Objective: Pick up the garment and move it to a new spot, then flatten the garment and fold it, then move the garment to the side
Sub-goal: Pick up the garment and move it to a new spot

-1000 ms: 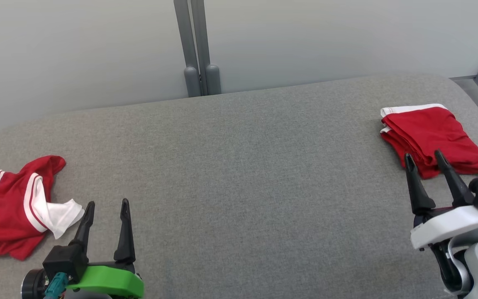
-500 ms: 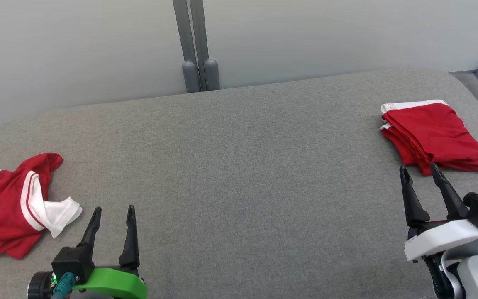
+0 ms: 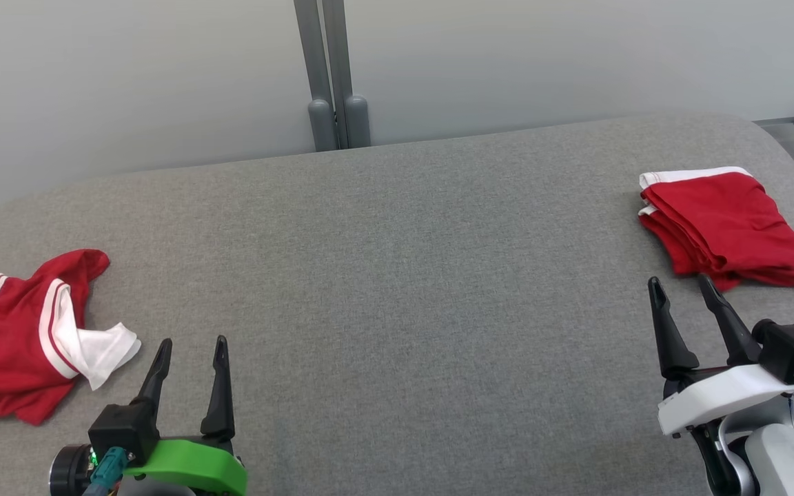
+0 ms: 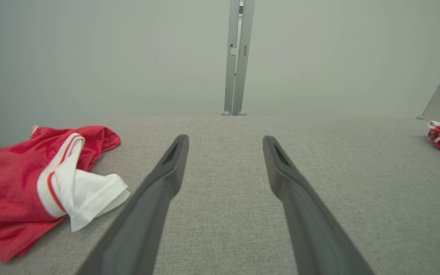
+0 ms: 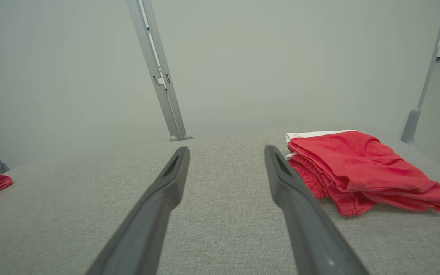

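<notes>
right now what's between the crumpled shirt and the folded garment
Bare grey surface; the head view shows nothing lying between the crumpled shirt and the folded garment.

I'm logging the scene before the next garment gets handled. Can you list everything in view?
crumpled garment: one, red with white trim, at the table's left edge
folded garment: one, red with a white band, on the table's right side
table: one, grey fabric top, under both garments
posts: two, grey, side by side, upright behind the table's far edge
left hand: one, dark fingers on a green mount, open and empty, lower left
right hand: one, dark fingers on a white mount, open and empty, lower right
</notes>
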